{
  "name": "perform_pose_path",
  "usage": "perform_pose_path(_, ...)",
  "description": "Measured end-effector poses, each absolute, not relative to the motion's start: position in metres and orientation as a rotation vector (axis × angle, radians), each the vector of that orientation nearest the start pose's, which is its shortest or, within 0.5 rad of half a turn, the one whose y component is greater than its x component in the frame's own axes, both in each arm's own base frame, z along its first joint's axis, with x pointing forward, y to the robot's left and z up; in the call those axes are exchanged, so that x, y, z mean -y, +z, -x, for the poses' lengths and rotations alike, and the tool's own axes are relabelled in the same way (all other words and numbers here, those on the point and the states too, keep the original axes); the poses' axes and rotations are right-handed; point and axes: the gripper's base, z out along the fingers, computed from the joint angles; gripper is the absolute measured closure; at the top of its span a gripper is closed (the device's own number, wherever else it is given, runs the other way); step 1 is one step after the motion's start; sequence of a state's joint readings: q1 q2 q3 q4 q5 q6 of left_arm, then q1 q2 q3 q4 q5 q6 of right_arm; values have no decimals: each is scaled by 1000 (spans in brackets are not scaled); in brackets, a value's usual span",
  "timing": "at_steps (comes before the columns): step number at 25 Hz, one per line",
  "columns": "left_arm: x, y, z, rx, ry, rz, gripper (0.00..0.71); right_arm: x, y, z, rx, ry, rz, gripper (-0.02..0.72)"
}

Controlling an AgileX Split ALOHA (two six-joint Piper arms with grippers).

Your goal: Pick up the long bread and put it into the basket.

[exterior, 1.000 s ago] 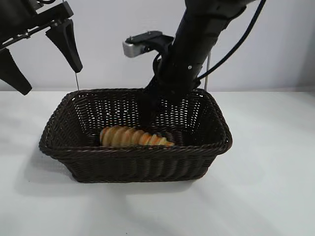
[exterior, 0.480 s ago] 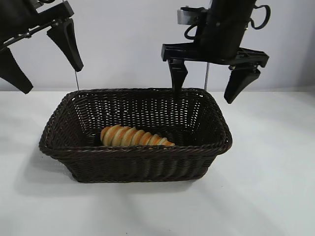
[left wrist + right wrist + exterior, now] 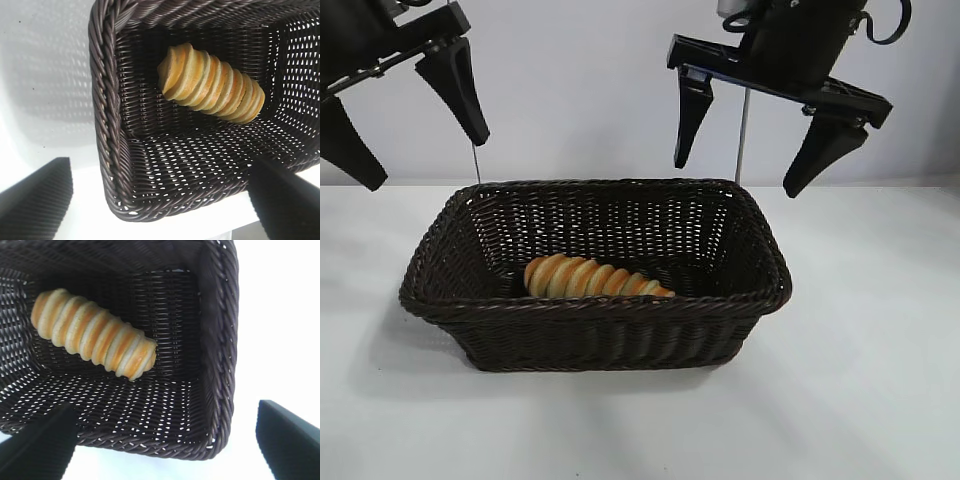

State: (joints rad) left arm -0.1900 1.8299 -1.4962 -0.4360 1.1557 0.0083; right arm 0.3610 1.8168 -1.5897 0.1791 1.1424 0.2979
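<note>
White tabletop (image 3: 860, 400) nearest you, carrying wicker basket (image 3: 595, 335). Bread (image 3: 595, 277) lies on basket floor near front wall, touching no tool. Further back you see right tool (image 3: 760, 145) above basket's far right corner, fingers spread wide, empty. Left tool (image 3: 405, 120) hangs above basket's far left end, fingers wide apart, empty.

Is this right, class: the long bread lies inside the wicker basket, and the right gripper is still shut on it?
Not quite. The long bread does lie inside the wicker basket, but the right gripper is open and empty above the basket's far right corner, as the exterior view shows.
</note>
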Motion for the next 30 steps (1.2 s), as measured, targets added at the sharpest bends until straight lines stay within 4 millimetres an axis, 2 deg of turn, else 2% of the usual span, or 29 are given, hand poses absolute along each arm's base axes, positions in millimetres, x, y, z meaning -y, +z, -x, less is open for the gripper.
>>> perform_pose_path(5,105,264,-362,-2946,-638,-80,24,-148,297,-350,-2879,382,5,8)
perform_pose_path(30,105,264,-362,-2946,-638,-80,24,-142,296,-348,-2911,285,12,8)
